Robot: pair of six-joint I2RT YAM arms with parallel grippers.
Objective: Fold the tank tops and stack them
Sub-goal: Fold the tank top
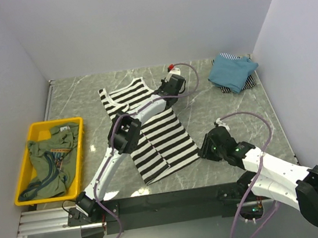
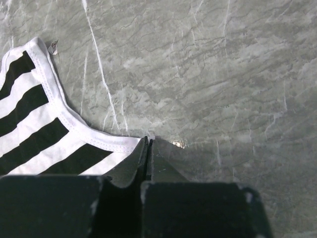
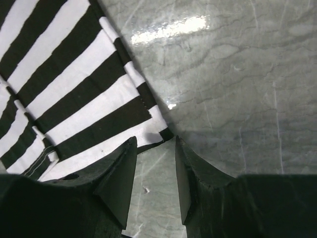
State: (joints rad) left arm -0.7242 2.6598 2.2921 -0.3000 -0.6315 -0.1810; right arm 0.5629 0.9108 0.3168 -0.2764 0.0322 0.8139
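The striped top is limp and light, so I take it by its corners. Left gripper is clenched at the strap corner, though I cannot tell if it caught cloth. Right gripper gapes at the hem.

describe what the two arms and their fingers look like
Both the left arm and right arm have white links with bulky black joints. A pale purple-grey cable loops off each wrist. Small green lights glow on the right arm. The fingers are matte black, wedge-shaped, tapering toward the tips.
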